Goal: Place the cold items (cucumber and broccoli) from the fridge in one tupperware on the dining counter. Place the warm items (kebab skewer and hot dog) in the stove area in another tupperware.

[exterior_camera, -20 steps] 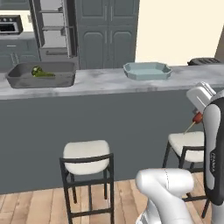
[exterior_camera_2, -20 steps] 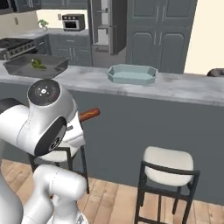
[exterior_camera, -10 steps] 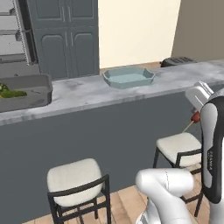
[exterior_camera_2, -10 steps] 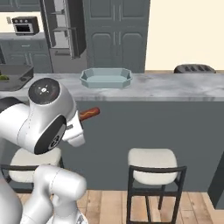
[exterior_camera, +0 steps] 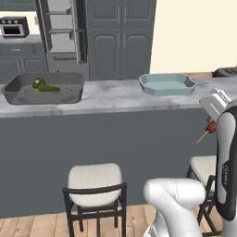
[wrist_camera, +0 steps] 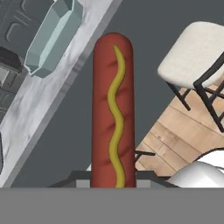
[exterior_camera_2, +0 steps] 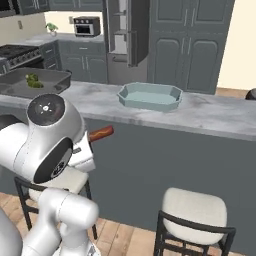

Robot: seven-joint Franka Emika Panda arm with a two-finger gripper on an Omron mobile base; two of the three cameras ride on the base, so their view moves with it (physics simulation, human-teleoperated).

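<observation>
Camera swung left; hot dog (wrist_camera: 112, 109) still gripped.

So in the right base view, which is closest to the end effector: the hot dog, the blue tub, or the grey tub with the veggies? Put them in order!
1. Hot dog: held in the end effector, sticking out to its right.
2. Blue tub: on the counter, up and to the right.
3. Grey tub: far left end of the counter, with the green veggies inside.
</observation>
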